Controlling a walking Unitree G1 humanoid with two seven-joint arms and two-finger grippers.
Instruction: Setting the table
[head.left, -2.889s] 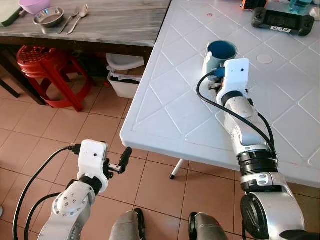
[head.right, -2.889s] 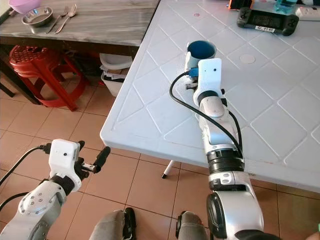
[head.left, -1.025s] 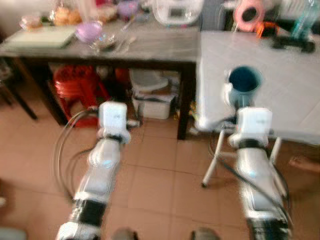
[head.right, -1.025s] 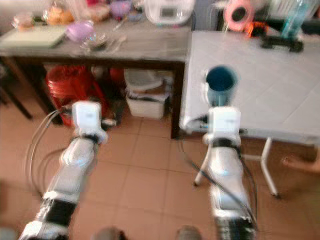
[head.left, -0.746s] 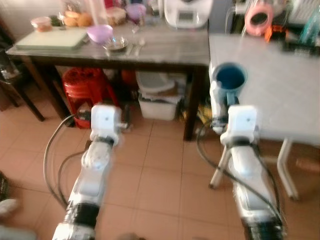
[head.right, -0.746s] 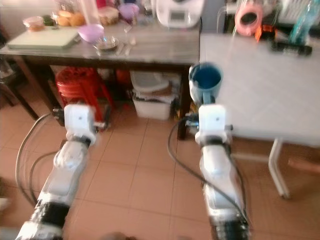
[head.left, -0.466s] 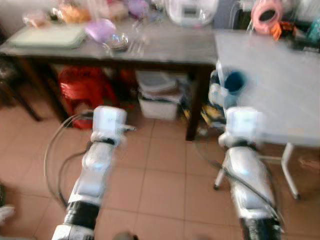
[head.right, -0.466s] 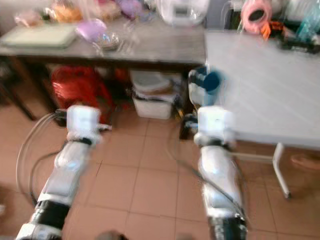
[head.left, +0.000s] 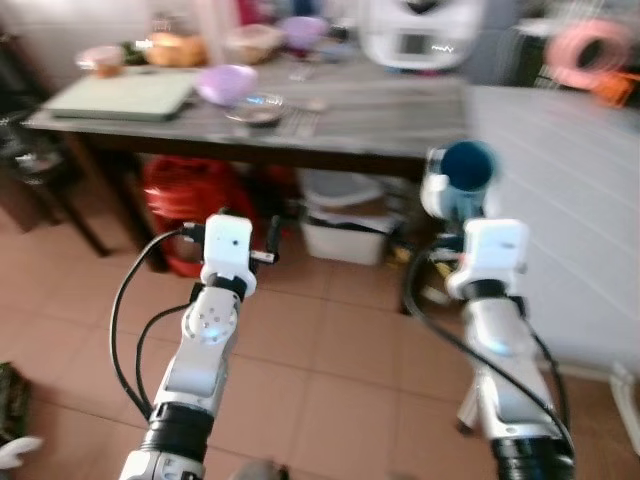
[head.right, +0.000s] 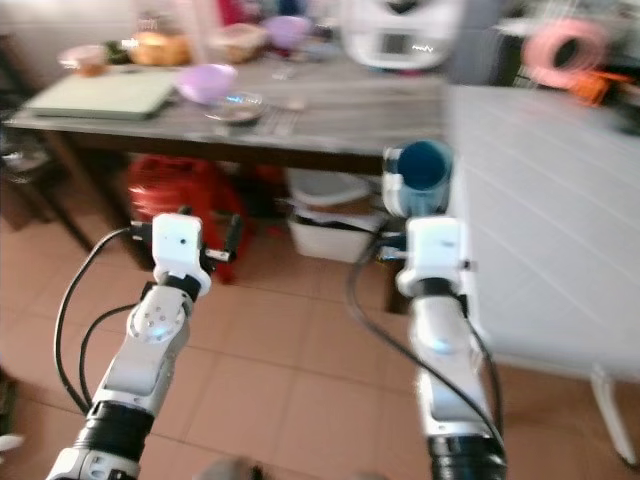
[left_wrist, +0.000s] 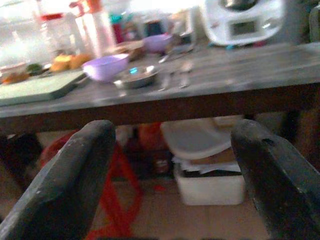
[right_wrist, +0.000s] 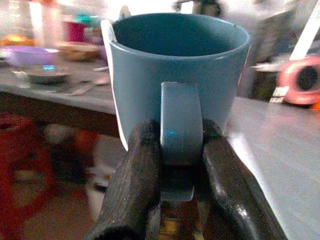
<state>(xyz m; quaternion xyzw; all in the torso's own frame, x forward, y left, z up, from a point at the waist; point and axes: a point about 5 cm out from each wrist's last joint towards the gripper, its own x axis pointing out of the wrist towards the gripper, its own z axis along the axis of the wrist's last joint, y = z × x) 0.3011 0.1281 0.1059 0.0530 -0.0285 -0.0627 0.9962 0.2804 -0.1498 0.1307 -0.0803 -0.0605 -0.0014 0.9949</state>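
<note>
The blue mug (right_wrist: 179, 82) stood upright in the air, carried by the right gripper (right_wrist: 175, 200), whose two black fingers (right_wrist: 134, 186) were pinched on the mug's handle from either side. From the head camera the mug (head.left: 458, 184) sat at about twelve o'clock from the right arm's white wrist block, just off the near corner of the white plastic table (head.right: 560, 220) and not resting on it. Its inside looked dark blue; whether it held anything could not be told.

The left gripper (left_wrist: 170, 165) was held out over the tiled floor (head.left: 330, 380) with its fingers (left_wrist: 75, 170) spread wide apart and nothing between them, pointing toward the dark wooden table (head.left: 330, 125) at twelve o'clock.

On that wooden table, a purple bowl (head.left: 228, 82) sat at about eleven o'clock from the left gripper, with a small metal bowl (head.left: 255, 105) just beside it and cutlery (left_wrist: 177, 80) lying near that; the contents of both bowls were too blurred to tell. A pale green cutting board (head.left: 120, 97) lay toward the table's nine o'clock end, and a white appliance (head.left: 420, 30) stood at the far edge. Under the table were a red plastic stool (head.left: 190, 200) and a white bin (head.left: 345, 225). A pink roll (head.right: 565, 45) lay at the far side of the white table.
</note>
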